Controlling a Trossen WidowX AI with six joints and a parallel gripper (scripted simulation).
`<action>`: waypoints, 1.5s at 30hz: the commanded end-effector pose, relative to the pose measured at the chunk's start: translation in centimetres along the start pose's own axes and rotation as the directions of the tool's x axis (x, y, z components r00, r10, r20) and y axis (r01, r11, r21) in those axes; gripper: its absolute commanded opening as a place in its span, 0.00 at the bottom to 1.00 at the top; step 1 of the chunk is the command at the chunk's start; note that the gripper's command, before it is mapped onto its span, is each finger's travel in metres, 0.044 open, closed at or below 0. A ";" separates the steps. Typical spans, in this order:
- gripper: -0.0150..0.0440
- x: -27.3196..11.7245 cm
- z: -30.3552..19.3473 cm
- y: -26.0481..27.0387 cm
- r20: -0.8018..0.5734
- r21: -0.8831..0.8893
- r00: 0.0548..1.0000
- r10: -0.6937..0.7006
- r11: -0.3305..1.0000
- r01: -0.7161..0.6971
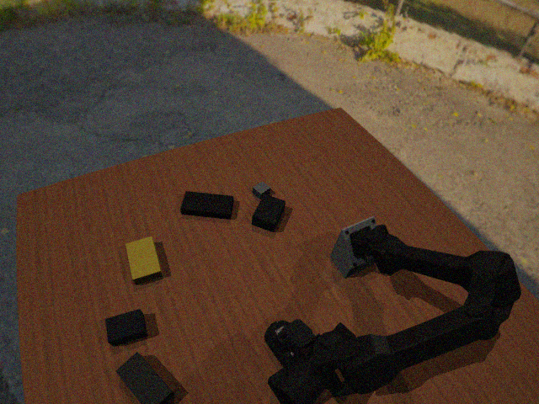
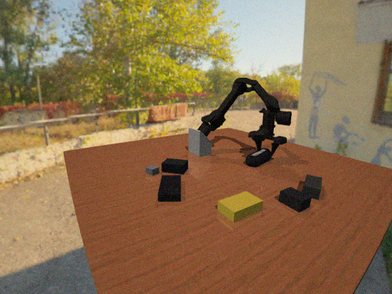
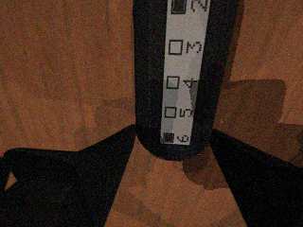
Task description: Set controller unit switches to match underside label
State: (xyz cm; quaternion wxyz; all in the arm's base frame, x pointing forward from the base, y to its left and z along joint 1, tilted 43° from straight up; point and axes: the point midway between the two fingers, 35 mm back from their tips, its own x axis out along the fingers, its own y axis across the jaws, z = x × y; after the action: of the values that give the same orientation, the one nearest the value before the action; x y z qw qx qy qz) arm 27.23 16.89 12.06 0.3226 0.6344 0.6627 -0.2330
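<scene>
The dark controller unit (image 1: 274,337) (image 2: 255,158) (image 3: 149,61) lies upside down on the bench, its white label (image 3: 182,95) facing up and its rocker switches hidden beneath. In the wrist view, squares 2 and 6 are filled and squares 3, 4 and 5 are empty; square 1 is out of view. My gripper (image 2: 266,153) (image 3: 171,130) points down and is shut on the unit's rounded end beside number 6, one finger against each long side. I cannot tell whether the unit is slightly raised.
A yellow block (image 1: 143,258) (image 2: 240,204) and several dark blocks, among them a long one (image 1: 207,204) (image 2: 169,188) and a squarish one (image 1: 269,212) (image 2: 174,166), stand on the bench. A small grey cube (image 1: 261,189) (image 2: 152,169) sits near them. A grey wedge (image 1: 341,256) (image 2: 194,142) stands at my arm's base.
</scene>
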 end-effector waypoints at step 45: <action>0.82 -3.4 1.6 0.1 0.004 -0.003 1.000 0.004 1.000 -0.004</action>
State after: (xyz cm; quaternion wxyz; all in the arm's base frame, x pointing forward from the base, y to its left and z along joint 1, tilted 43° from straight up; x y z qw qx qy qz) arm 27.31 13.83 13.26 0.3223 0.6334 0.6637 -0.2335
